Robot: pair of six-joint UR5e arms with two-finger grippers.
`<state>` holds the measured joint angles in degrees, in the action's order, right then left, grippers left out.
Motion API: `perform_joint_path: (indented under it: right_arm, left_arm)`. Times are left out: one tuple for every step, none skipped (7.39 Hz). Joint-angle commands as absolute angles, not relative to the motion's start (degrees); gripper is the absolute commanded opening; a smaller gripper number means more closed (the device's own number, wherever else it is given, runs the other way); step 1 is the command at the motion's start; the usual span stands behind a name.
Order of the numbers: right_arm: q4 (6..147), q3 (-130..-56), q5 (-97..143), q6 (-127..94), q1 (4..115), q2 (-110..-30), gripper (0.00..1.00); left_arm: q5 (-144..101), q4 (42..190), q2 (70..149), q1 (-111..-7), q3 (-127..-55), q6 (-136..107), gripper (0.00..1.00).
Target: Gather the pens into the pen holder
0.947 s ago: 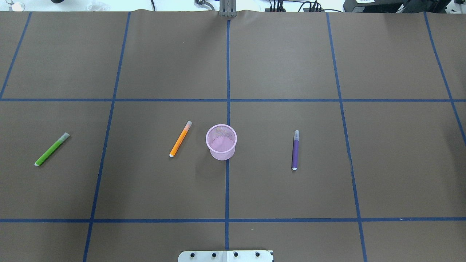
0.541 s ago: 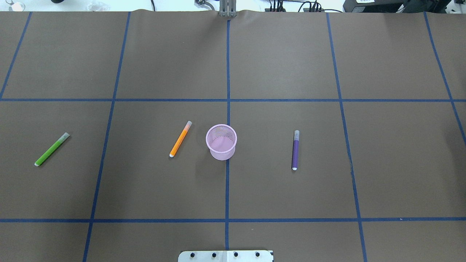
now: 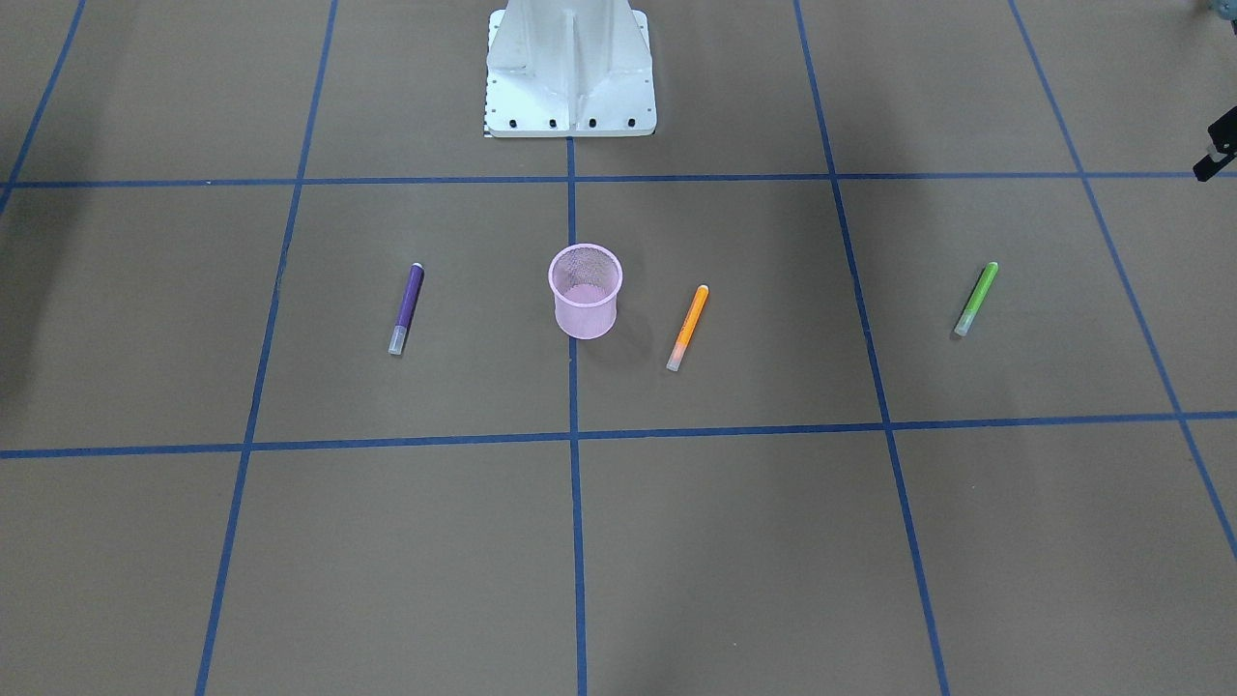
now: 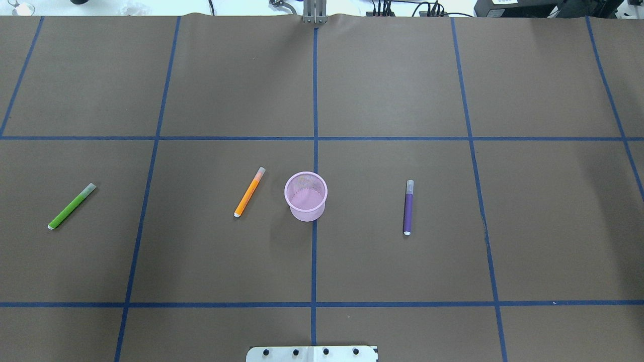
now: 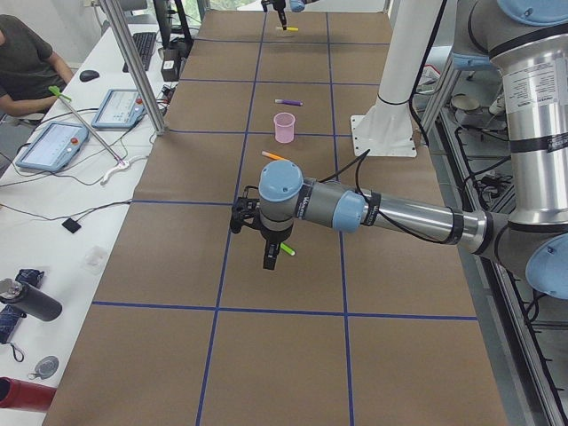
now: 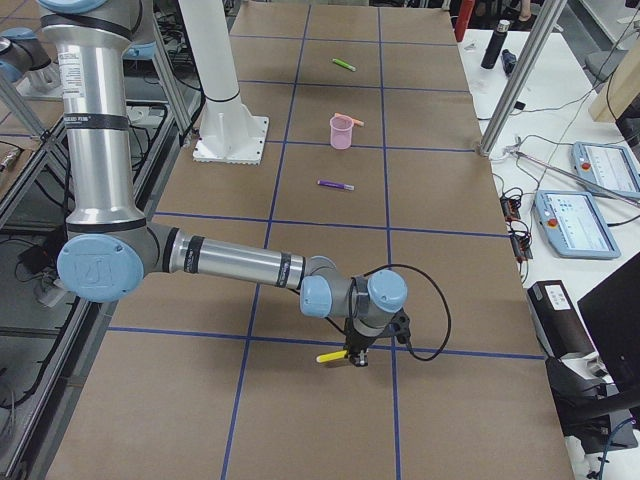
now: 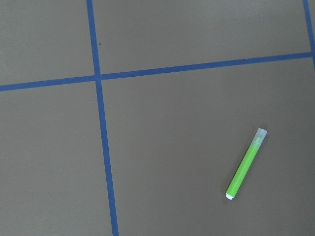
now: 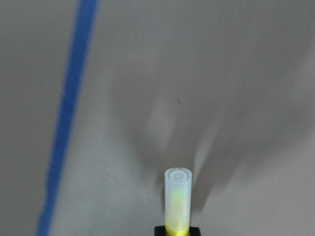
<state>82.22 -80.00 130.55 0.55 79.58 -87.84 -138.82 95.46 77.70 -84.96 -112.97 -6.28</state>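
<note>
The pink mesh pen holder [image 4: 306,196] stands upright at the table's middle. The orange pen [image 4: 249,192] lies just left of it and the purple pen [image 4: 408,207] to its right. The green pen [image 4: 72,206] lies far left and also shows in the left wrist view [image 7: 246,163]. My left gripper [image 5: 269,260] hovers beside the green pen [image 5: 287,249]; I cannot tell whether it is open or shut. My right gripper [image 6: 354,360] is at the table's far right end, shut on the yellow pen [image 8: 177,196], whose pale cap sticks out.
Brown paper with a blue tape grid covers the table [image 4: 392,85]. The robot's white base [image 3: 570,68] stands on the near side of the pen holder. An operator's desk with tablets [image 5: 58,142] and bottles [image 5: 27,302] runs along the far side. Metal posts [image 6: 520,75] stand at that edge.
</note>
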Motion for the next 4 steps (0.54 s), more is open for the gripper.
perform_joint_path:
  right_arm:
    - [76.32,-88.83,133.92,-17.61,78.67,-87.28,0.0]
    - [75.16,-92.51,136.12,-25.24,76.49,-87.28,0.0]
    - [75.15,-97.77,136.14,-33.14,73.68,-87.28,0.0]
    - [75.06,-102.69,135.45,-43.14,70.26,-85.97,0.0]
  left_arm:
    - [-138.87,97.73,77.7,-84.9,-112.76,-6.85,1.0]
    - [-139.39,98.08,77.87,-84.55,-112.94,-7.2,1.0]
    - [-140.87,100.0,78.65,-82.81,-112.77,-7.29,1.0]
    - [-140.8,103.15,79.36,-80.97,-112.68,-8.95,1.0]
